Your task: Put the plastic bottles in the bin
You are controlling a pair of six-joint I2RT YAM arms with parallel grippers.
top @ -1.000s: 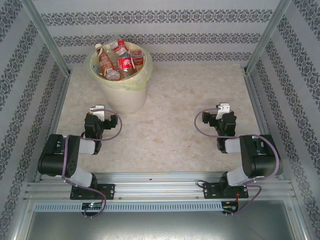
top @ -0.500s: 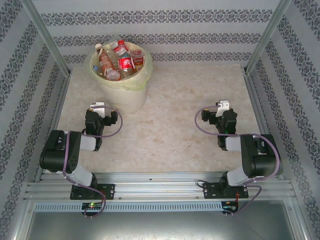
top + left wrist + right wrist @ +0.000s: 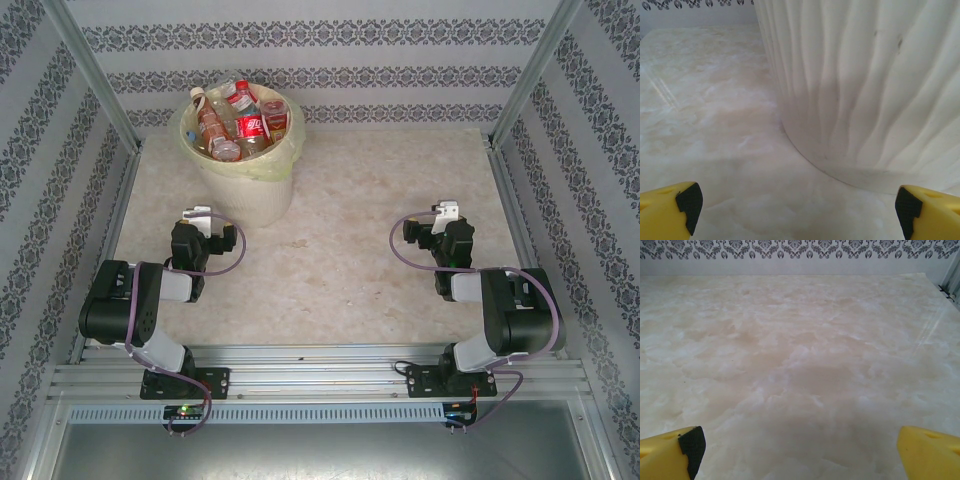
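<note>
The plastic bottles (image 3: 238,122) lie heaped in the bin (image 3: 250,195), which stands at the far-left corner of the tabletop (image 3: 350,180), its pale yellow bag (image 3: 181,134) folded over the rim. Red caps and red and brown labels poke above the edge, and the pile reaches roughly to rim height.

Just near of the bin, the left end effector (image 3: 196,214) hangs low over the marble-patterned surface. In the left wrist view its yellow fingertips (image 3: 670,206) stand far apart at the bottom corners with nothing between them, and the bin's ribbed white wall (image 3: 865,90) rises close ahead.

Toward the right edge, the right end effector (image 3: 446,211) is drawn in above its own arm. It too is spread wide and carries nothing, and its wrist view faces bare stone running to the far edge.

By the look of them, the bottles are thin-walled and mostly empty, so probably light, smooth and apt to roll or skid from a glancing touch. A hard squeeze would likely buckle them. The surest hold is judged to be across the mid-body at the label, where the film offers some friction, or just under the cap, where the neck is stiffest.

With every bottle on show already in the bin, the job appears finished.
</note>
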